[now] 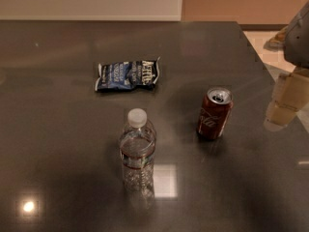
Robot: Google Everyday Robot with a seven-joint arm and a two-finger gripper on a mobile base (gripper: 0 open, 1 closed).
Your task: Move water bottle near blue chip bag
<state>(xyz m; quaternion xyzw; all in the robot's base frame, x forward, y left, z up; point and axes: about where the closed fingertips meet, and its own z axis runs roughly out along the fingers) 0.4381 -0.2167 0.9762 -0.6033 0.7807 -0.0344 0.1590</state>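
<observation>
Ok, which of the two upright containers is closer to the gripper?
The red soda can, standing right of the water bottle. The gripper hangs at the right edge of the table, apart from both, and the can is the nearer.

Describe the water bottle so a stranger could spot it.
On the dark table, look near the front middle, left of the gripper at the right edge. The water bottle stands there: clear with a white cap, unlike the red can or blue chip bag.
</observation>
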